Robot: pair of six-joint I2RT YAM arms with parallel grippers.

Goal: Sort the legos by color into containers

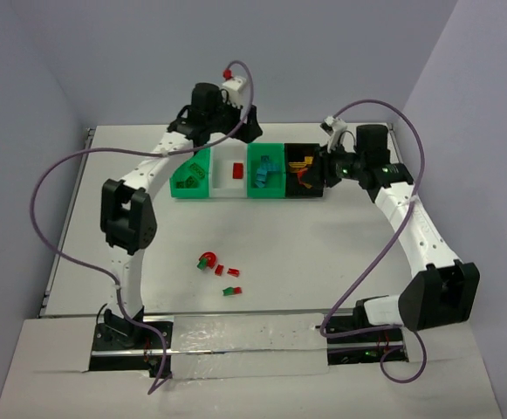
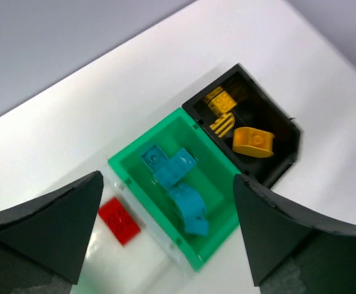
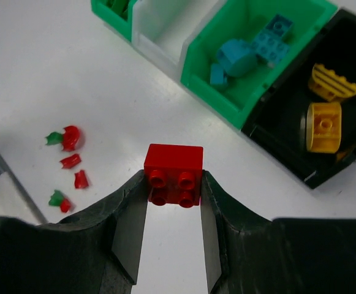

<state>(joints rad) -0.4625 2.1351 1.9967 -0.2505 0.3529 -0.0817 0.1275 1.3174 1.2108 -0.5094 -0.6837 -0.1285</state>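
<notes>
My right gripper (image 3: 173, 184) is shut on a red brick (image 3: 173, 173), held above the bins; in the top view it (image 1: 321, 170) is over the black bin (image 1: 304, 157). My left gripper (image 2: 165, 236) is open and empty, above the bins' far side (image 1: 241, 129). The bins stand in a row: a green one (image 1: 192, 182) with green pieces, a white one (image 1: 219, 175) with one red brick (image 2: 119, 220), a green one (image 2: 147, 150) with cyan bricks (image 2: 178, 177), and the black one (image 2: 282, 125) with yellow bricks (image 2: 251, 141).
Several small red and red-green pieces (image 1: 221, 272) lie loose on the table in front of the arms; they also show in the right wrist view (image 3: 70, 138). Purple cables loop out from both arms. The table's back edge runs just behind the bins.
</notes>
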